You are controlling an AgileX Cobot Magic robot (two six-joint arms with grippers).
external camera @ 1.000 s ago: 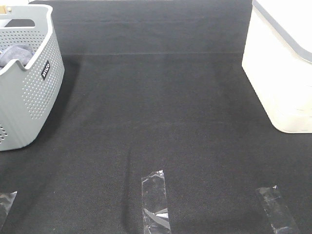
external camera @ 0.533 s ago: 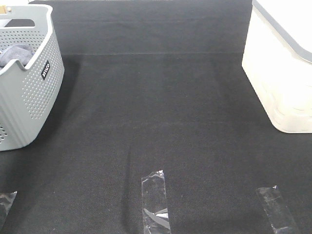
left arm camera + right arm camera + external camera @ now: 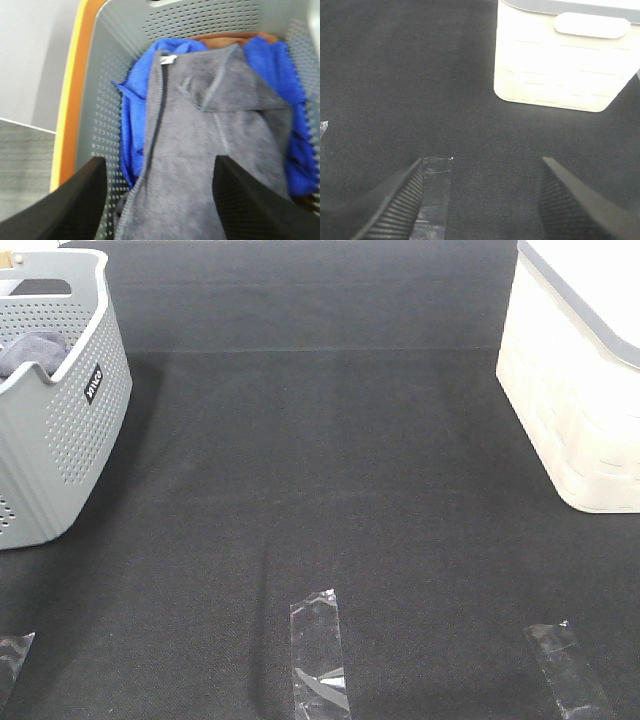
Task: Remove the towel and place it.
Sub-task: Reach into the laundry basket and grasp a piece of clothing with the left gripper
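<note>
The slate-grey towel [image 3: 210,145] lies crumpled in the grey perforated basket [image 3: 105,100], on top of a bright blue cloth [image 3: 132,145]. In the exterior high view only a corner of the towel [image 3: 30,348] shows over the basket's rim [image 3: 95,330] at the far left. My left gripper [image 3: 160,200] hangs open over the towel, with its fingers apart and nothing between them. Over the black mat, my right gripper [image 3: 482,200] is open and empty. Neither arm shows in the exterior high view.
A white lidded bin [image 3: 580,390] stands at the right edge of the black mat [image 3: 320,460]. Clear tape strips [image 3: 318,650] mark the mat's near edge. A brown cloth [image 3: 225,36] peeks out under the blue one. The basket has a grey rim [image 3: 70,100].
</note>
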